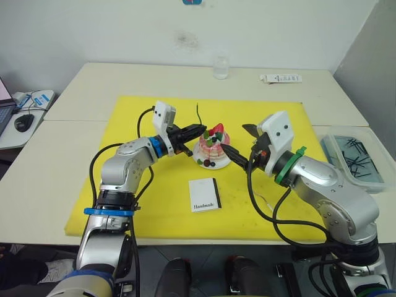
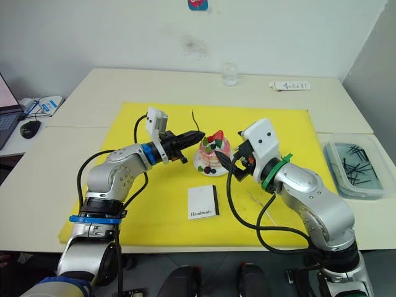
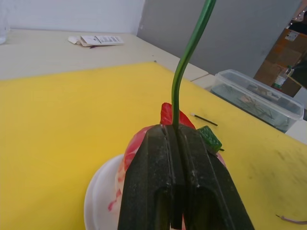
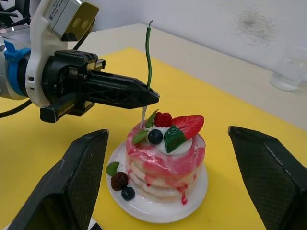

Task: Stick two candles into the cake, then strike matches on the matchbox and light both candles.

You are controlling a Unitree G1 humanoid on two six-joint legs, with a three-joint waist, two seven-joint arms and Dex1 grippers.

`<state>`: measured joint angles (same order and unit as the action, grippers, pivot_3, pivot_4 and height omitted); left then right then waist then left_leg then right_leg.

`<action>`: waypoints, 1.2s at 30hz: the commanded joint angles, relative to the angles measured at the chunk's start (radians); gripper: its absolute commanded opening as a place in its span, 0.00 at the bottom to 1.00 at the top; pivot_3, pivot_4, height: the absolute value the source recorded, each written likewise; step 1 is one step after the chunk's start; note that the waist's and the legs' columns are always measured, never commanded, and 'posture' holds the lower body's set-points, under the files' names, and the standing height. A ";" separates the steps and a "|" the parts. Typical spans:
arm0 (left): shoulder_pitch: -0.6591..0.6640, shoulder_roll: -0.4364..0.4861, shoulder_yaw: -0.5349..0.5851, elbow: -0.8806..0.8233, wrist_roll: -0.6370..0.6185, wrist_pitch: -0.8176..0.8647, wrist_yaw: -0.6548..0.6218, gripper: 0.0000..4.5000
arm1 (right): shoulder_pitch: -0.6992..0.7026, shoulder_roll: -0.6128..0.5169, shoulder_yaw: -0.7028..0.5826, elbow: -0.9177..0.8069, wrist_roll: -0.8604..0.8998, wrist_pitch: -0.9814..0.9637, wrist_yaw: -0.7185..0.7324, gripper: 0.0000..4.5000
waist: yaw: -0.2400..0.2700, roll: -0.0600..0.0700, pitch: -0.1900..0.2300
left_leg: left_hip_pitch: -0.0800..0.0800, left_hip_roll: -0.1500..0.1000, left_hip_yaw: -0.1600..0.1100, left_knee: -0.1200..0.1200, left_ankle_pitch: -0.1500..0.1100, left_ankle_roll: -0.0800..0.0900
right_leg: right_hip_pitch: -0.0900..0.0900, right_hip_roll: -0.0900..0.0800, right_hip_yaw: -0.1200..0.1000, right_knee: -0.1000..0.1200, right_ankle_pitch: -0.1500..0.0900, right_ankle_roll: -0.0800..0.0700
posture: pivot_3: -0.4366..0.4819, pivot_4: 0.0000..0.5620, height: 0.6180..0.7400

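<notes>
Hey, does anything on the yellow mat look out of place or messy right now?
A stray match lies loose on the yellow mat beyond the cake, away from the matchbox. Otherwise things look tidy.

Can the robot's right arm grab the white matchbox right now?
Probably yes. The right gripper is open beside the cake, holding nothing, and the matchbox lies flat on the yellow mat just below it with nothing between them.
</notes>
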<state>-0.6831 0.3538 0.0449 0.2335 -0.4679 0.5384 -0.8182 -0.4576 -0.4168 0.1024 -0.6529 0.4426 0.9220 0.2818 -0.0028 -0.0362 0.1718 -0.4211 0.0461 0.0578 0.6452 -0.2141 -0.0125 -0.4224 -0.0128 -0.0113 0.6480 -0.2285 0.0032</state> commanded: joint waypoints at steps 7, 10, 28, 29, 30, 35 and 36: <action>0.011 0.004 -0.020 -0.019 0.030 -0.033 -0.018 0.00 | -0.022 0.008 -0.014 -0.036 -0.007 -0.004 -0.009 0.93 | 0.000 0.000 0.000 | 0.000 0.000 0.000 0.000 0.000 0.000 | 0.000 0.000 0.000 0.000 0.000 0.000 | 0.48 0.27 1.00; 0.020 0.006 -0.027 -0.019 0.039 -0.042 -0.021 0.00 | -0.024 0.011 -0.015 -0.035 -0.006 -0.002 -0.010 0.93 | 0.000 0.000 0.000 | 0.000 0.000 0.000 0.000 0.000 0.000 | 0.000 0.000 0.000 0.000 0.000 0.000 | 0.48 0.27 1.00; 0.027 0.008 -0.019 -0.026 0.050 -0.059 -0.026 0.47 | -0.022 0.007 -0.010 -0.022 -0.015 -0.016 -0.001 0.93 | 0.000 0.000 0.000 | 0.000 0.000 0.000 0.000 0.000 0.000 | 0.000 0.000 0.000 0.000 0.000 0.000 | 0.48 0.27 1.00; 0.026 0.010 -0.018 -0.030 0.049 -0.057 -0.026 0.55 | -0.021 0.006 -0.009 -0.022 -0.015 -0.016 0.000 0.93 | 0.000 0.000 0.000 | 0.000 0.000 0.000 0.000 0.000 0.000 | 0.000 0.000 0.000 0.000 0.000 0.000 | 0.48 0.27 1.00; 0.026 0.012 -0.016 -0.035 0.047 -0.053 -0.027 0.61 | -0.021 0.006 -0.009 -0.023 -0.016 -0.017 0.000 0.93 | 0.000 0.000 0.000 | 0.000 0.000 0.000 0.000 0.000 0.000 | 0.000 0.000 0.000 0.000 0.000 0.000 | 0.48 0.27 1.00; 0.029 0.029 -0.013 -0.053 0.044 -0.044 -0.030 0.61 | -0.021 0.007 -0.008 -0.018 -0.020 -0.022 0.004 0.93 | 0.000 0.000 0.000 | 0.000 0.000 0.000 0.000 0.000 0.000 | 0.000 0.000 0.000 0.000 0.000 0.000 | 0.48 0.27 1.00; 0.032 0.035 -0.011 -0.060 0.043 -0.042 -0.031 0.61 | -0.021 0.007 -0.008 -0.018 -0.021 -0.023 0.004 0.93 | 0.000 0.000 0.000 | 0.000 0.000 0.000 0.000 0.000 0.000 | 0.000 0.000 0.000 0.000 0.000 0.000 | 0.48 0.27 1.00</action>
<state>-0.6396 0.3750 0.0256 0.2279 -0.4195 0.4983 -0.8414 -0.4593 -0.4098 0.1022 -0.6523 0.4300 0.9241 0.2829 -0.0028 -0.0363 0.1718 -0.4208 0.0461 0.0577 0.6453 -0.2141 -0.0124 -0.4221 -0.0128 -0.0113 0.6482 -0.2285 0.0033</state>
